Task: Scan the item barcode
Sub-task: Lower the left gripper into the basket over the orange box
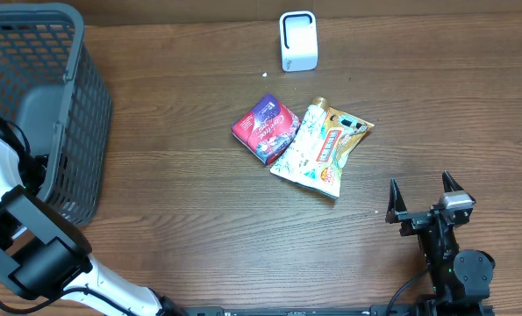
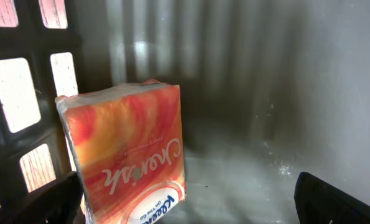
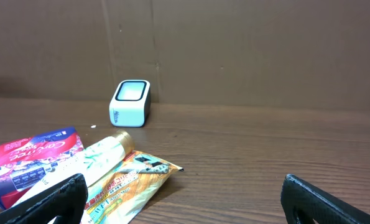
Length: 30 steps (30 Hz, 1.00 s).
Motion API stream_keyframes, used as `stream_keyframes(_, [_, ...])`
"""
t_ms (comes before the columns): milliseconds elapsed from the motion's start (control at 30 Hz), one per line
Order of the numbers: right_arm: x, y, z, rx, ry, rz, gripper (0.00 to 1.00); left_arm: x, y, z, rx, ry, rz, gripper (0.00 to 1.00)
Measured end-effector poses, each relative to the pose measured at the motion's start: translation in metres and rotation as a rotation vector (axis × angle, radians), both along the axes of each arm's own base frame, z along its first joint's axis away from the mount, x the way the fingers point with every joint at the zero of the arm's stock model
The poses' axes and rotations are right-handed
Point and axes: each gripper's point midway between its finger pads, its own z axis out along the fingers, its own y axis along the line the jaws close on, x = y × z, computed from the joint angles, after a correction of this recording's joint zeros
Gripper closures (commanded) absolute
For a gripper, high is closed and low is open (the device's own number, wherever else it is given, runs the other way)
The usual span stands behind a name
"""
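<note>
Orange tissue pack (image 2: 129,155), lower end beyond the left wrist view's bottom edge

Right arm (image 1: 454,254) low at near right, right gripper (image 1: 423,195) pointing forward — jaws spread wide, nothing between them. Left arm (image 1: 32,250) folded at far left; left gripper (image 2: 191,202) likewise spread wide — fingertips (image 2: 41,202) at view's lower corners.

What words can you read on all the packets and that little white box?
"Cherish", it seems, upside down on the orange packet in the basket.
Red packet: white script, too blurred to read.
White tube and yellow sachet: print too small.
White box: blue mark, unreadable.
</note>
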Motion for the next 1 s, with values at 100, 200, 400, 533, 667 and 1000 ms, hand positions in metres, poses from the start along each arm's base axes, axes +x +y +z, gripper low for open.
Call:
stream_keyframes(100, [0.000, 0.000, 0.000, 0.000, 0.000, 0.000, 0.00, -0.001, 0.002, 0.000, 0.012, 0.005, -0.001, 0.33])
stream_keyframes(200, [0.000, 0.000, 0.000, 0.000, 0.000, 0.000, 0.00, 0.000, 0.005, -0.001, 0.027, 0.002, 0.003, 0.55])
stream_keyframes(400, [0.000, 0.000, 0.000, 0.000, 0.000, 0.000, 0.00, 0.002, 0.009, -0.001, 0.041, -0.002, -0.024, 0.52])
stream_keyframes(533, [0.000, 0.000, 0.000, 0.000, 0.000, 0.000, 0.00, 0.003, 0.009, -0.001, 0.040, 0.000, -0.048, 0.22])
stream_keyframes(667, [0.000, 0.000, 0.000, 0.000, 0.000, 0.000, 0.00, 0.006, 0.012, -0.002, 0.052, -0.011, -0.079, 0.10])
stream_keyframes(1000, [0.000, 0.000, 0.000, 0.000, 0.000, 0.000, 0.00, 0.008, 0.013, -0.003, 0.057, -0.015, -0.105, 0.22])
